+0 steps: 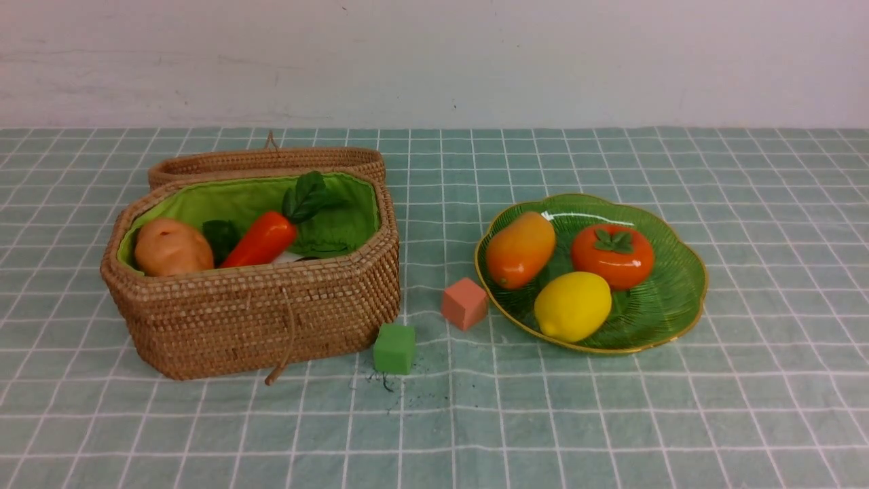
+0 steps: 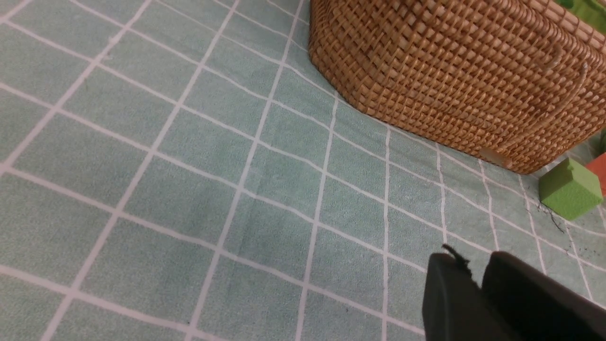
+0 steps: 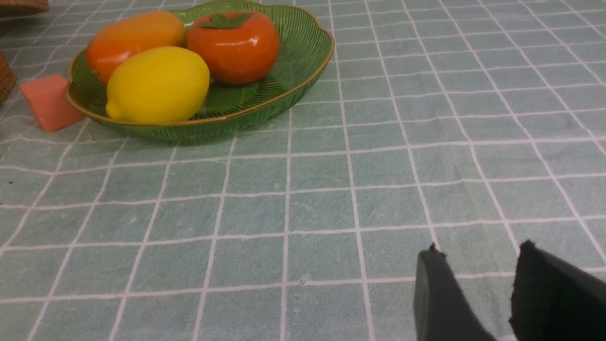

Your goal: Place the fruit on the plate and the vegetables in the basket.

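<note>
A: Fruit status?

B: Mango (image 1: 520, 249), persimmon (image 1: 613, 256) and lemon (image 1: 572, 305) all sit on the plate (image 1: 669, 299), on my right of the desk (image 1: 747, 407). Lemon nearest me, touching or nearly touching the other two.

A: Vegetables?

B: In the basket (image 1: 271, 312), left side, lid folded back behind it. I see the potato (image 1: 172, 248) at the left end and the carrot (image 1: 261, 238) leaning beside it, leaves up against the green lining. A bit of white shows under the carrot, something dark green between the two; can't identify either. Can't see an eggplant from here.

A: Loose items?

B: Salmon cube (image 1: 464, 303) just beside the plate's left rim, green cube (image 1: 394, 348) near the basket's front right corner. Both on the cloth, apart from each other.

A: Jaws?

B: Left gripper (image 2: 478, 279) low over bare cloth, well short of the basket's front wall, jaws almost together, nothing in them. Right gripper (image 3: 478, 270) over bare cloth, well apart from the plate, jaws parted with a clear gap, empty. Neither arm shows in the front view.
</note>
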Controlling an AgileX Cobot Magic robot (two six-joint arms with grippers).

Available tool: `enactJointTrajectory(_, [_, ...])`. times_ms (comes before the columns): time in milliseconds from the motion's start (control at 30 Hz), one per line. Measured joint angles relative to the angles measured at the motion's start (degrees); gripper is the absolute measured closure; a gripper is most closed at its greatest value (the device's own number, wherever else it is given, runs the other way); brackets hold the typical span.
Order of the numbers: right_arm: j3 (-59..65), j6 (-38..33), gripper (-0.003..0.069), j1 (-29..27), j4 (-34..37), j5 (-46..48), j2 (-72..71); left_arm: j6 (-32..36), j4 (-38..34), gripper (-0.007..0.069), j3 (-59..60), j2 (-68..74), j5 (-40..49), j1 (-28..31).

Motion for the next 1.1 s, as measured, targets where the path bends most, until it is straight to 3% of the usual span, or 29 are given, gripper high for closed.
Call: enactJointTrajectory(1100, [0.00,0.00,0.0417,0.00,0.00,0.00,0.00,0.00,0.00,0.0498,0.00,0.00,0.00,0.00])
